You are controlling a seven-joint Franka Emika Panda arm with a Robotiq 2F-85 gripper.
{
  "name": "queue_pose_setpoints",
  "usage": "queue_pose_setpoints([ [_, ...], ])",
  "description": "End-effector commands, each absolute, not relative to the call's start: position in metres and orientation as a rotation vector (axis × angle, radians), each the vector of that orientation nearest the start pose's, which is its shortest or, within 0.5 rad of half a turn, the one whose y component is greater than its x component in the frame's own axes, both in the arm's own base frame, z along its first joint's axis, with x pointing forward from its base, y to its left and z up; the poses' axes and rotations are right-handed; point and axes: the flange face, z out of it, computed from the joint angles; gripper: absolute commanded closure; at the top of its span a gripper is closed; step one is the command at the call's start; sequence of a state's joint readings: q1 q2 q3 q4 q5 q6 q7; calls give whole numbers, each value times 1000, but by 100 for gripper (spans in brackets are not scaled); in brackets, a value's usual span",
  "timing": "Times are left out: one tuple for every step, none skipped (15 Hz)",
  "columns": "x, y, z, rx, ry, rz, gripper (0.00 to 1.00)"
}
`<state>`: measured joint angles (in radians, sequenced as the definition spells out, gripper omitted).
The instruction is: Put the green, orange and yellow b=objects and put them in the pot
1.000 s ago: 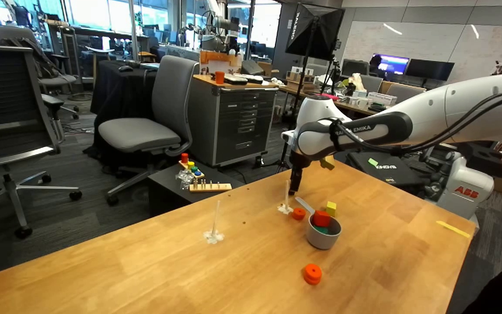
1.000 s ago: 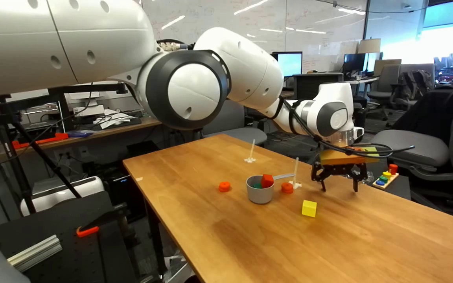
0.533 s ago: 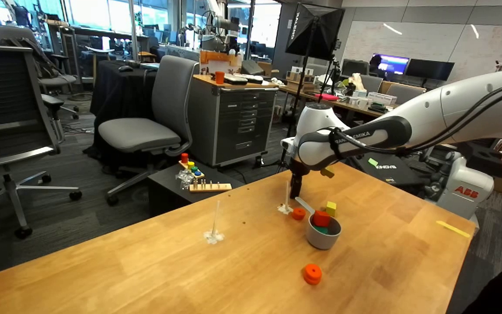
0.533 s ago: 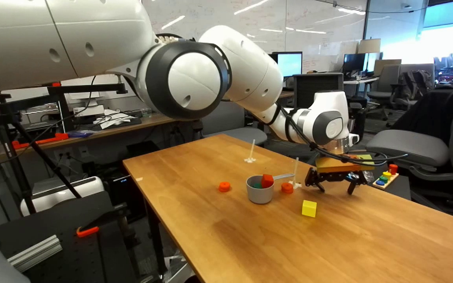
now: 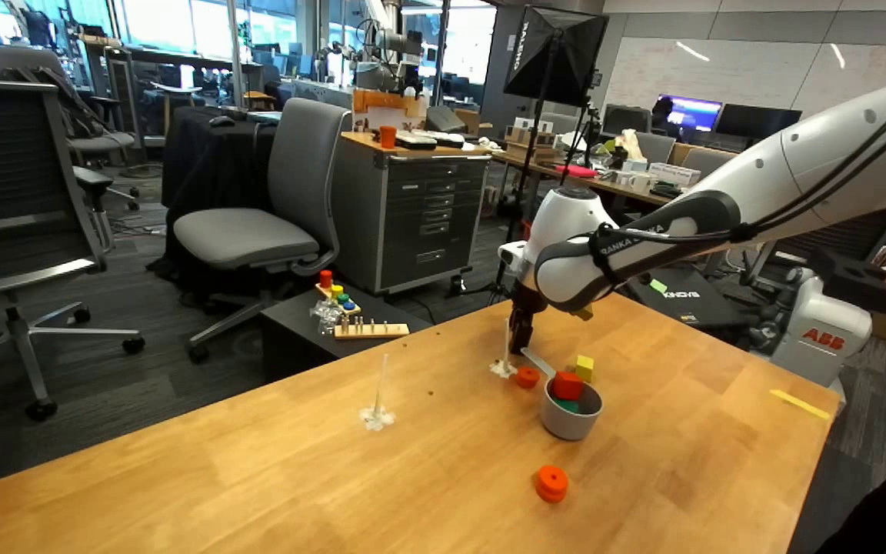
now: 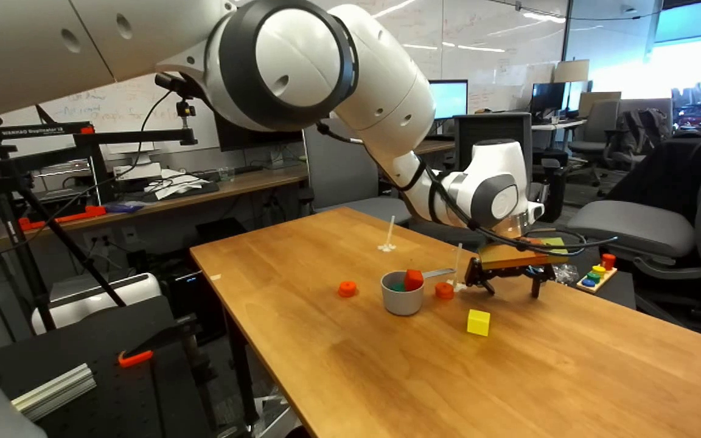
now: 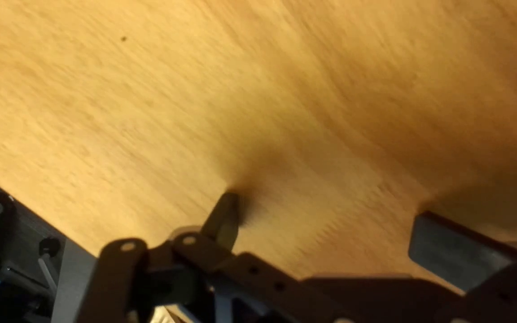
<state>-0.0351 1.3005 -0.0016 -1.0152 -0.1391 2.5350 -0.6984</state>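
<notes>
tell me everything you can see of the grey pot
The grey pot is round, smooth and open-topped, plastic-looking, with a flat handle sticking out from near its top. It stands upright on the wooden table. It holds an orange-red block poking out of the opening and a green piece, partly hidden. An orange disc lies close by the handle; whether they touch is unclear.

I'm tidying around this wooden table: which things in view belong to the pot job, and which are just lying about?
Job, judging by colour:
grey round pot
green piece and red-orange block in it
yellow cube
two orange round pieces

Likely unrelated:
two thin upright whitish sticks
flat yellow strip
light wooden pegboard
wooden board with coloured pieces
</notes>
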Motion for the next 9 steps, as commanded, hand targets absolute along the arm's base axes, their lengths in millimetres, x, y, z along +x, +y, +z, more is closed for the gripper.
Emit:
queue_pose_setpoints([
  [754, -2, 73, -2984, -1316, -398, 0],
  [750, 4, 79, -2962, -1341, -451, 0],
  [746, 12, 84, -2938, -1369, -500, 0],
  [742, 18, 89, -2916, -1394, -544, 0],
  [738, 26, 96, -2891, -1428, -592, 0],
  [733, 34, 102, -2863, -1451, -639, 0],
  [728, 42, 109, -2838, -1472, -681, 0],
  [722, 48, 115, -2822, -1488, -720, 0],
  [715, 55, 121, -2809, -1503, -758, 0],
])
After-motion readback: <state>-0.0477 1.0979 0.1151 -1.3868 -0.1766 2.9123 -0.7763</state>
